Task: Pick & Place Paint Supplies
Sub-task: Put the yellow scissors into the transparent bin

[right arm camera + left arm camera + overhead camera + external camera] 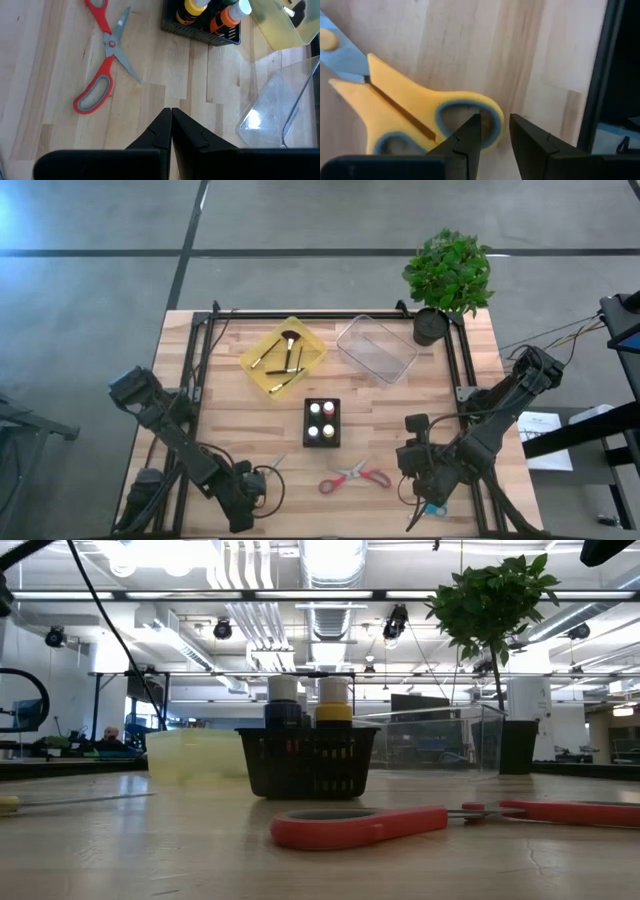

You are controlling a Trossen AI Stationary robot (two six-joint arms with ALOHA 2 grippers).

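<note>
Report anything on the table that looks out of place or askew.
Nothing is spilled or damaged. The red scissors lie splayed open on the bare wood, and the yellow scissors lie loose by the left gripper. The brushes lie in the yellow tray.

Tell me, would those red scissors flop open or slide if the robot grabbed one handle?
Probably both. The red scissors lie flat with blades spread, so the pivot looks loose and the free half would likely swing. On the smooth wooden table a nudge might spin them. They look thin and light.
</note>
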